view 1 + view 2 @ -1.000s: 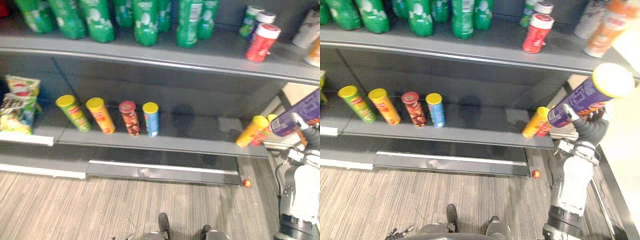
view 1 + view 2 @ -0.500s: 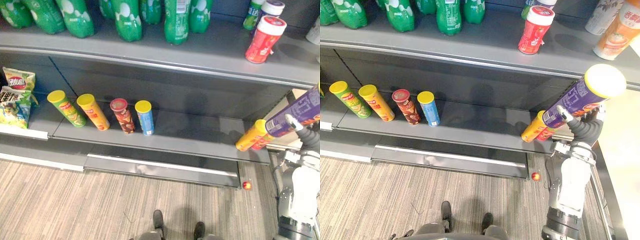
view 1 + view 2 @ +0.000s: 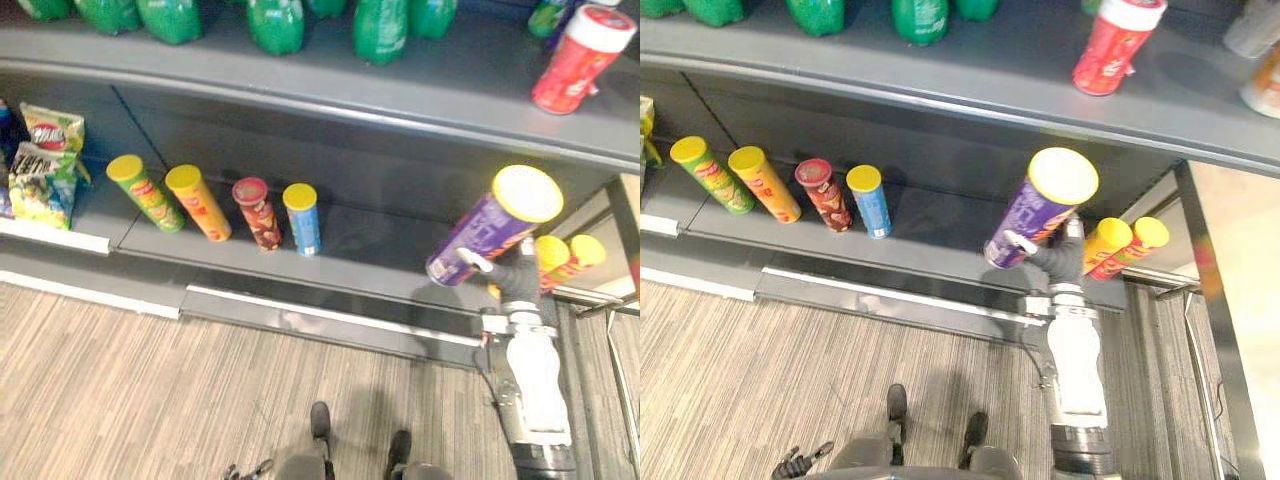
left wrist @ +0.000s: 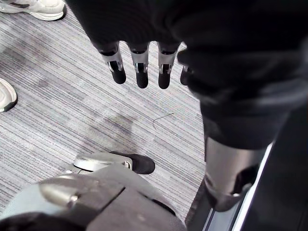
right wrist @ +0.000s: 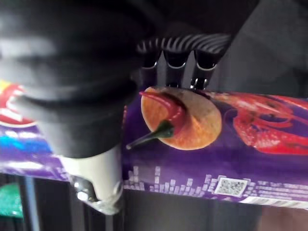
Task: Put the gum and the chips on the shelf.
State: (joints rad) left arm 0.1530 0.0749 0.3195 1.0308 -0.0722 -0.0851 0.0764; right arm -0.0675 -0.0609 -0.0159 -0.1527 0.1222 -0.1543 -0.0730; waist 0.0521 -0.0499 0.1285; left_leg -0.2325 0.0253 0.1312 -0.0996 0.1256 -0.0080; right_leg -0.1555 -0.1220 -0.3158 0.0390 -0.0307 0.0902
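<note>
One purple chips can [image 3: 495, 225] clasped in the right hand [image 3: 517, 277], fingers [image 5: 175, 53] curled round its middle. Held tilted, yellow lid uppermost, before the lower shelf [image 3: 380, 265], toward its right end. Just beside it, at that right end, two yellow-lidded cans [image 3: 552, 262] side by side. Further left along the lower shelf, four cans in a row: green can [image 3: 145, 193], orange can [image 3: 198, 202], red can [image 3: 257, 212], blue can [image 3: 301, 217]. At the left end, snack bags [image 3: 45, 180]. On the upper shelf [image 3: 450, 95], green bottles [image 3: 275, 15] and, near the right end, a red canister [image 3: 580, 58] with a white lid. Left hand [image 4: 140, 67] hanging over the striped floor [image 4: 57, 106], fingers straight, holding nothing.
</note>
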